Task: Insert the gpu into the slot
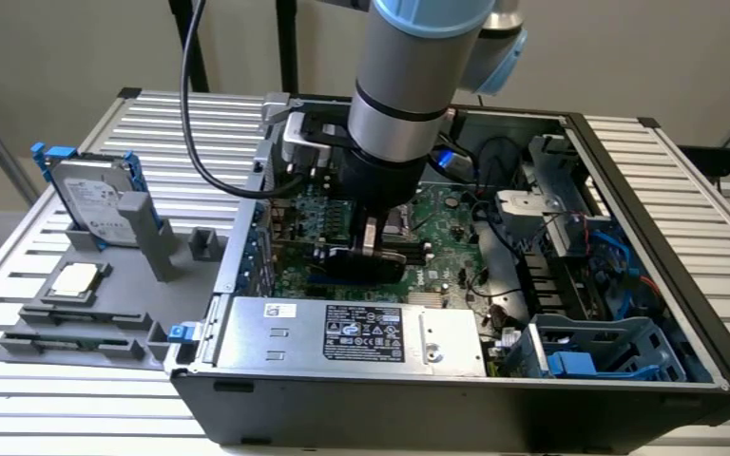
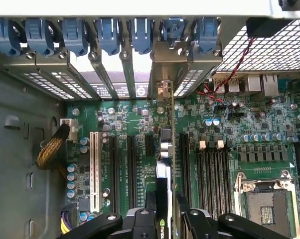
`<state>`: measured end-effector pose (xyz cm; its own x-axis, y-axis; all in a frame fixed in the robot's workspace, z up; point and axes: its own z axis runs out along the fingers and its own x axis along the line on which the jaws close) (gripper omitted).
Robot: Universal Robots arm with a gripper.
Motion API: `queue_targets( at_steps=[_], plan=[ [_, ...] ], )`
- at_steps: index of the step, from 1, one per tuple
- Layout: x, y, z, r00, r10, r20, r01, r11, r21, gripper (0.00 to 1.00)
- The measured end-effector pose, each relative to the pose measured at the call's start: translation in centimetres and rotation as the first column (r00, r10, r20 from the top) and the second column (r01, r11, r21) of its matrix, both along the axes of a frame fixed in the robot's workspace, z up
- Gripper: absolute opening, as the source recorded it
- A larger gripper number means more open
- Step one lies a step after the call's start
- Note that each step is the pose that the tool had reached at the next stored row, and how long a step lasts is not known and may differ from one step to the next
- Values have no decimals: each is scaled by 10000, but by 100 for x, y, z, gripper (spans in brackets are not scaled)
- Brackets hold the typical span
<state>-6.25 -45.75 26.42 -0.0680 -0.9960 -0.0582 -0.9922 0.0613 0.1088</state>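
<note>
The gpu (image 2: pixel 164 149) is a thin black card seen edge-on, standing upright over the green motherboard (image 2: pixel 125 117). Its silvery bracket (image 2: pixel 162 90) sits against the case's rear wall among the blue latches. My gripper (image 2: pixel 165 215) is shut on the card's near end, one black finger (image 2: pixel 150 206) on each side. In the exterior view the gripper (image 1: pixel 368 249) reaches down into the open case and holds the black gpu (image 1: pixel 362 264) low over the board. The slot is hidden beneath the card, and I cannot tell how deep the card sits.
A large silver labelled box (image 1: pixel 353 332) lies at the case's front edge. Black memory strips (image 2: pixel 210 162), a white connector (image 2: pixel 94 169) and the CPU socket (image 2: pixel 267 204) flank the card. A blue cage (image 1: pixel 593 356) and cables crowd the exterior view's right. A hard drive (image 1: pixel 92 199) stands outside the case.
</note>
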Motion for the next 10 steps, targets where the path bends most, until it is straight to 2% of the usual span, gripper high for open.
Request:
queue_targets(
  at_steps=[10],
  plan=[
    [-13, 31, -1, 10000, 4, 8, -4, 10000, -20, 26]
  ],
)
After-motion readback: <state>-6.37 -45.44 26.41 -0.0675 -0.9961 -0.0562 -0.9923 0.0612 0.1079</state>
